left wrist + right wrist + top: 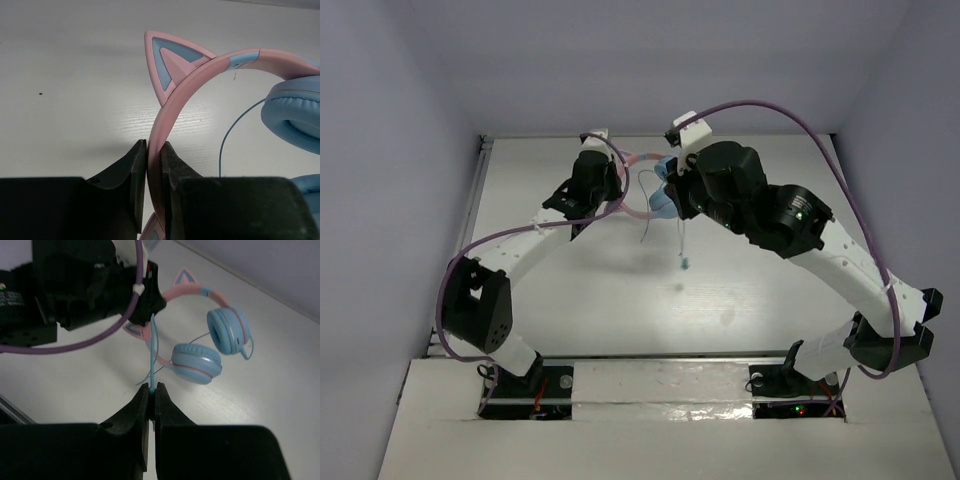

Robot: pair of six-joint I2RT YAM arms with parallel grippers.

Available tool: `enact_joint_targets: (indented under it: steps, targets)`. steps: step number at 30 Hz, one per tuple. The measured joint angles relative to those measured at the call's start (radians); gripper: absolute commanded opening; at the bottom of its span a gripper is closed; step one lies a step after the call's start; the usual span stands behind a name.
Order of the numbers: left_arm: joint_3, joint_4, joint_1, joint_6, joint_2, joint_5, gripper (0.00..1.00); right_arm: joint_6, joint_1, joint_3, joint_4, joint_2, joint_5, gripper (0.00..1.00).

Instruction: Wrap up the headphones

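Note:
The headphones have a thin pink cat-ear headband, two round light-blue ear cups and a thin light-blue cable. My left gripper is shut on the headband just below one cat ear. My right gripper is shut on the cable, which runs slack from its jaws toward the headphones. In the top view the left gripper and right gripper flank the headphones at the table's far middle. The cable's free end hangs below the right gripper.
Thick purple robot cables loop over both arms. The white table is walled on the far side and both flanks. The left arm's black wrist fills the upper left of the right wrist view.

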Motion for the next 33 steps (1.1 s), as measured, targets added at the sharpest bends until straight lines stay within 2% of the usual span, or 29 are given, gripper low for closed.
enact_joint_targets:
  steps: [9, 14, 24, 33]
  targets:
    - [-0.061, 0.025, -0.042, 0.051, 0.034, -0.006, 0.00, -0.060, 0.000, 0.163, -0.062, 0.014, -0.083, 0.00]
    - [-0.123, 0.087, -0.081, 0.071, 0.036, 0.022, 0.00, -0.114, -0.003, 0.228, -0.079, 0.016, -0.032, 0.00]
    - [-0.278, 0.094, -0.206, 0.114, -0.026, 0.041, 0.00, -0.194, -0.070, 0.153, -0.069, -0.020, 0.112, 0.00]
    - [-0.286, 0.070, -0.240, 0.123, -0.091, -0.028, 0.00, -0.213, -0.182, 0.134, -0.020, -0.054, 0.124, 0.00]
